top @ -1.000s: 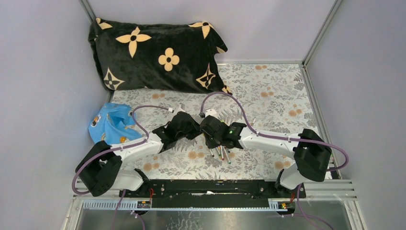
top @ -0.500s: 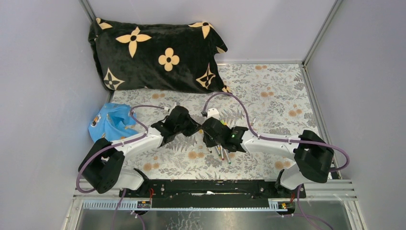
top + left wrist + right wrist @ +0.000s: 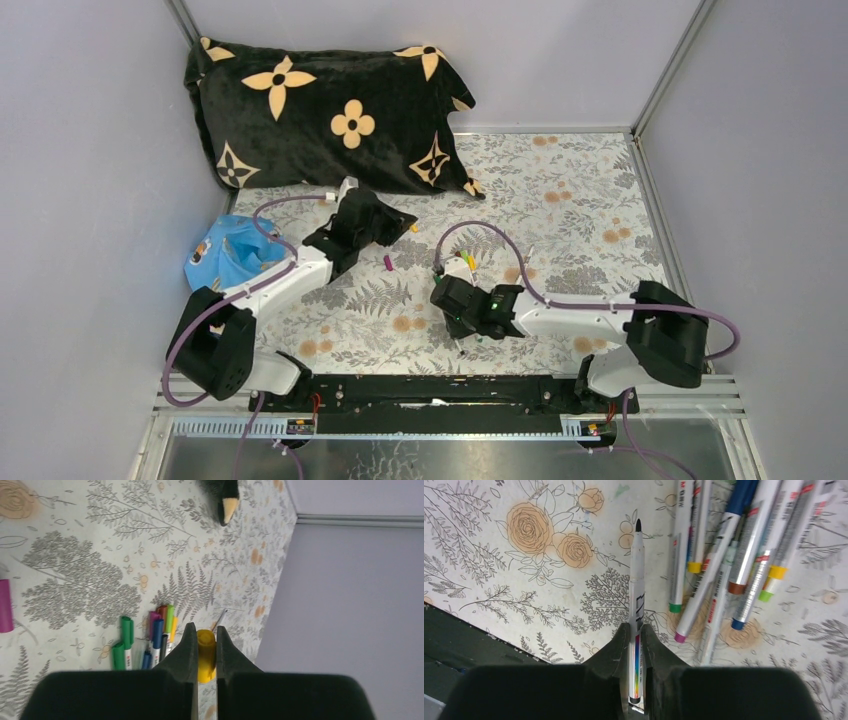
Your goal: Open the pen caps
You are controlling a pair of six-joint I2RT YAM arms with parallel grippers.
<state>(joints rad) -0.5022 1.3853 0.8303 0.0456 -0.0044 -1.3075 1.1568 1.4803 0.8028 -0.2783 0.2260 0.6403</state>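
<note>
Left end effector (image 3: pixel 205 630) is closed on a yellow cap (image 3: pixel 205 655), which sits between the two fingers just inside their tips. It hangs above the floral surface (image 3: pixel 75 555) slightly left of the middle of the work area, close to the front edge of the black pillow (image 3: pixel 320 100) with tan flower prints. Beyond the fingers in the wrist view lie the pens (image 3: pixel 150 640), a loose bundle showing green, purple, blue, orange and yellow-green ends. A purple cap (image 3: pixel 388 263) lies alone on the surface between the two arms, apart from the bundle.

Right end effector (image 3: pixel 635 630) is closed on an uncapped pen (image 3: pixel 637 580), gripping the white-grey barrel near its rear end. The bare black tip points away from the wrist, next to a printed rose; whether it touches the surface cannot be told. The bundle of pens lies just to the right of that barrel in the wrist view. They overlap one another, and their coloured ends (yellow, green, magenta, brown, blue) point toward the camera. From above, this end effector sits low at the near middle of the surface, well apart from the left one, with the bundle just beyond it. A crumpled blue cloth (image 3: pixel 225 255) lies at the left edge, beside the left arm.
</note>
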